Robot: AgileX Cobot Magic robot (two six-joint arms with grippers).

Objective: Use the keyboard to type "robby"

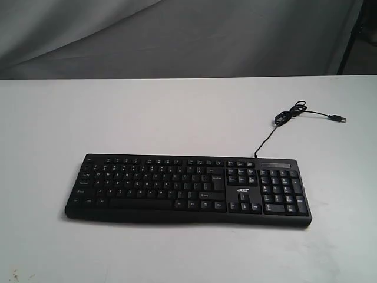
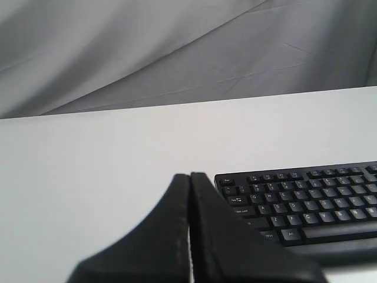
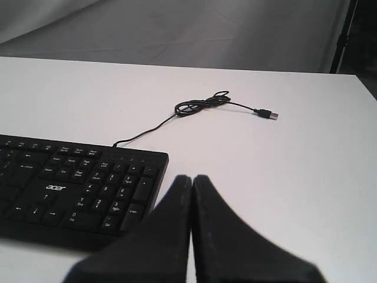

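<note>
A wide black keyboard (image 1: 188, 190) with white legends and a number pad lies flat on the white table, near the front middle. Its thin black cable (image 1: 287, 118) loops behind it to a loose USB plug (image 1: 337, 118). No arm shows in the exterior view. In the left wrist view my left gripper (image 2: 189, 175) is shut and empty, off the keyboard's (image 2: 306, 203) Esc-side end. In the right wrist view my right gripper (image 3: 192, 177) is shut and empty too, just past the keyboard's (image 3: 76, 186) number-pad end. The cable (image 3: 200, 106) and plug (image 3: 267, 114) lie beyond it.
The white table (image 1: 177, 118) ends at a far edge against a grey cloth backdrop (image 1: 177, 35). A dark stand (image 1: 360, 35) rises at the back right corner. Small dark specks (image 1: 15, 275) mark the table's front left.
</note>
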